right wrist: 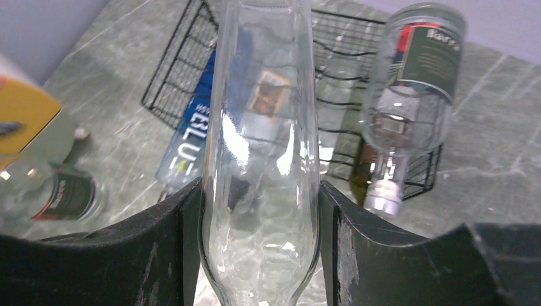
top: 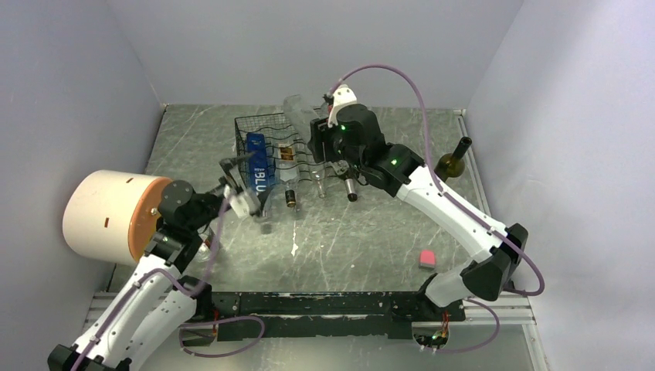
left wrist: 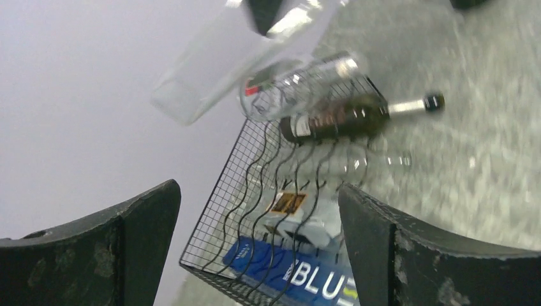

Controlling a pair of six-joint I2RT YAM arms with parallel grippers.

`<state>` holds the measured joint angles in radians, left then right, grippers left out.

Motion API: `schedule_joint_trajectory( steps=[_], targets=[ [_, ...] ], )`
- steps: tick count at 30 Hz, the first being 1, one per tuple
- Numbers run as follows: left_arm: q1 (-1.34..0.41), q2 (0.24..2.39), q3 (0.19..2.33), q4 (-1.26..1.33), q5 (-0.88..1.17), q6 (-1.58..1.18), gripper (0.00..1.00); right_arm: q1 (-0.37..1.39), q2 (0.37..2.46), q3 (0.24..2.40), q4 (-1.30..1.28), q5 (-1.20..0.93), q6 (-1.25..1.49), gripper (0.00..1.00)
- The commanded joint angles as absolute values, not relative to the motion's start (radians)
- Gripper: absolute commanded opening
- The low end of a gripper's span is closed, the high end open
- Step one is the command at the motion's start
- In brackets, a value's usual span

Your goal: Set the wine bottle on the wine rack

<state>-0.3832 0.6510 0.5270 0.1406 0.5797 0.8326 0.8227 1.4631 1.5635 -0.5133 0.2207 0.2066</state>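
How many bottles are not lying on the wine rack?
3. A clear bottle in the right end effector, over the wine rack; a dark green bottle upright near the table's right edge; a labelled bottle lying beside the left arm. More may be hidden.

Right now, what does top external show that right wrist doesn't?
Top external only: the pink block, the dark bottle standing upright at the far right, and the left gripper. Right wrist only: close up, the right gripper with its fingers pressed on both sides of the clear bottle. Both: the wine rack and the blue-labelled bottle lying in it.
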Motion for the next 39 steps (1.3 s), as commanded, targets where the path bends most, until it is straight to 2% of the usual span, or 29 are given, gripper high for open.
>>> schedule_joint_trajectory(
  steps=[1,6,9,13,29,39],
  targets=[
    [-0.372,0.737,0.703,0.206,0.337,0.239,0.97,0.802,1.412,1.514,-0.282,0.364,0.214,0.0],
    [-0.365,0.904,0.964,-0.052,-0.089,-0.022,0.97,0.797,1.418,1.443,-0.182,0.386,0.211,0.0],
    [-0.36,0.927,1.021,-0.115,-0.24,-0.082,0.97,0.793,1.431,1.4,-0.144,0.404,0.228,0.0],
    [-0.352,0.878,0.953,-0.031,-0.246,-0.078,0.97,0.789,1.449,1.349,-0.09,0.423,0.247,0.0],
    [-0.335,0.829,0.936,-0.04,-0.163,-0.029,0.97,0.779,1.628,1.35,-0.039,0.49,0.359,0.0],
    [-0.33,0.843,0.933,-0.037,-0.128,-0.029,0.97,0.751,1.736,1.347,0.058,0.471,0.336,0.0]
  ],
)
